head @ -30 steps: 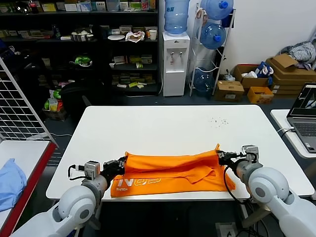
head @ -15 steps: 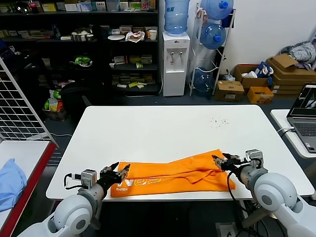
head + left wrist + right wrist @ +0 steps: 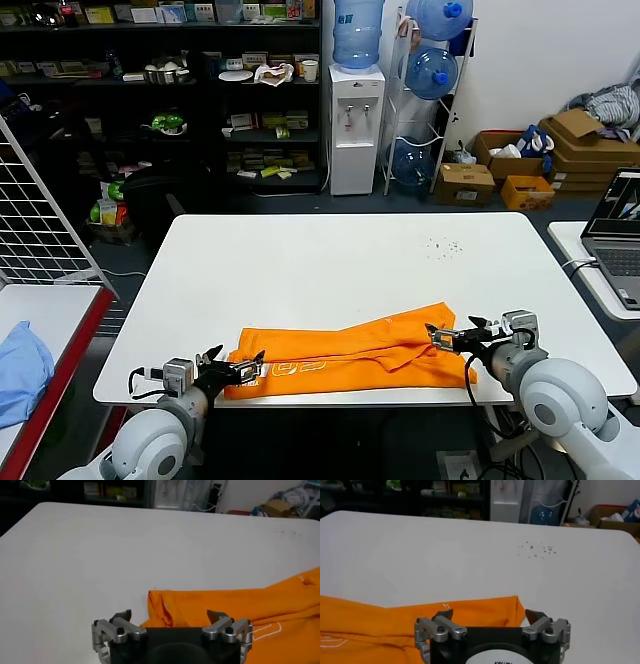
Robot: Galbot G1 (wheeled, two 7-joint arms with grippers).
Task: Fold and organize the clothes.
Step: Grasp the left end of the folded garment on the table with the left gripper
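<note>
The orange T-shirt (image 3: 350,350) lies folded into a long band along the near edge of the white table (image 3: 350,260), white lettering showing at its left end. My left gripper (image 3: 236,367) is open and empty at the shirt's left end, just off the fabric. My right gripper (image 3: 450,335) is open and empty at the shirt's right end. In the left wrist view the shirt's folded corner (image 3: 170,602) lies just beyond the open left gripper (image 3: 170,616). In the right wrist view the shirt's corner (image 3: 490,610) lies beyond the open right gripper (image 3: 490,614).
A light blue cloth (image 3: 20,370) lies on a side table with a red edge at the left. A laptop (image 3: 620,225) sits on another table at the right. Small specks (image 3: 440,245) dot the table's far right. Shelves and a water dispenser (image 3: 356,125) stand behind.
Both grippers let go of the shirt's raised edge and opened. The fabric dropped flat into a band. Both grippers drew back toward the near edge, outward from the shirt's ends.
</note>
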